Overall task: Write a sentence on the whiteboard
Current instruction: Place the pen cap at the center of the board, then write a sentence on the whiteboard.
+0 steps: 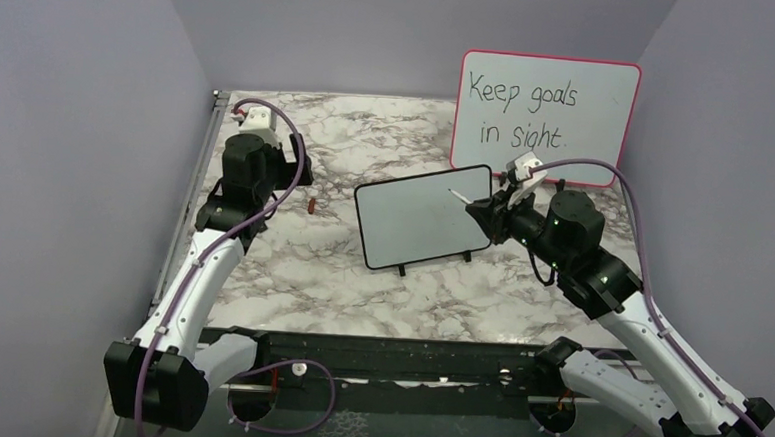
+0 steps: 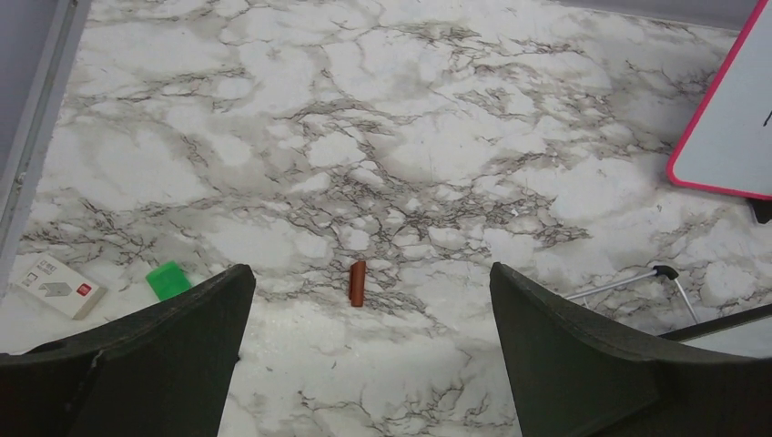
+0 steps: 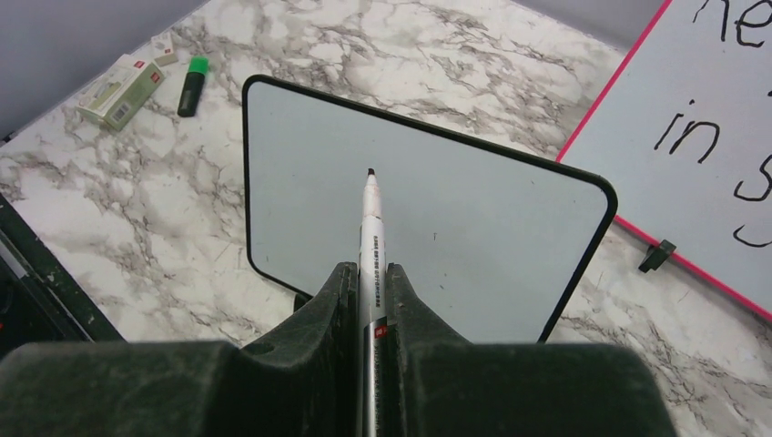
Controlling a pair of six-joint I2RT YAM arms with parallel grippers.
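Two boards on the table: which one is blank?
The smaller black-framed whiteboard in front; the larger pink-framed board behind reads "Keep goals in sight".

The desk (image 2: 273,109) is showing a smooth, marble-patterned top (white with grey veining). The whiteboard (image 3: 473,218) is looking smooth inside a thin black plastic frame. The right pincer (image 3: 370,273) is looking like matt black plastic, the pen (image 3: 370,218) smooth and white.

My left gripper (image 2: 371,273) gapes wide, left of the top view; my right gripper (image 3: 369,269), centre-right, pinches a pen (image 3: 370,209).
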